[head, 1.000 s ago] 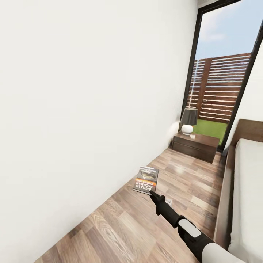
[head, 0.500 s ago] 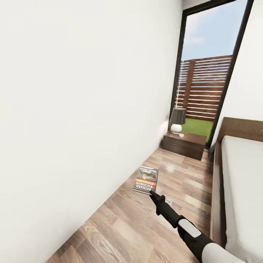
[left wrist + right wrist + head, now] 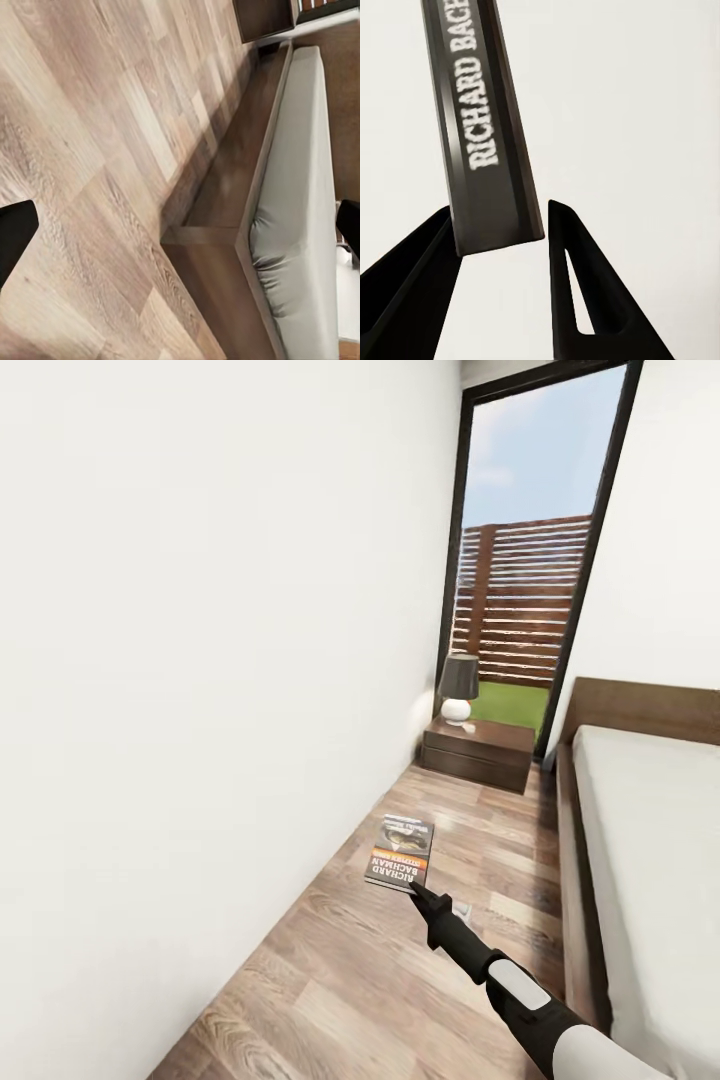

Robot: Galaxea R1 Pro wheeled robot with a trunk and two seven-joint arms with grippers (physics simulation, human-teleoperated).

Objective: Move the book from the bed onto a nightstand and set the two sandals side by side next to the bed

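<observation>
Narrow aisle of light-brown wood-plank floor (image 3: 330,980), bounded on one side by a plain white wall (image 3: 200,660), on the other by the bed (image 3: 640,840). Dark-brown frame, low headboard (image 3: 640,705), plain light-grey mattress (image 3: 300,225). At the far end: tall black-framed window (image 3: 530,510), floor to ceiling. Through the glass: pale blue sky, slatted brown fence (image 3: 515,600), strip of green grass (image 3: 510,703). In front of the window, against the wall: nightstand (image 3: 477,752), dark brown, one drawer, near the head of the bed. On top: lamp (image 3: 459,685), black shade, round white base. Even, bright daylight; faint sheen on the planks.
</observation>
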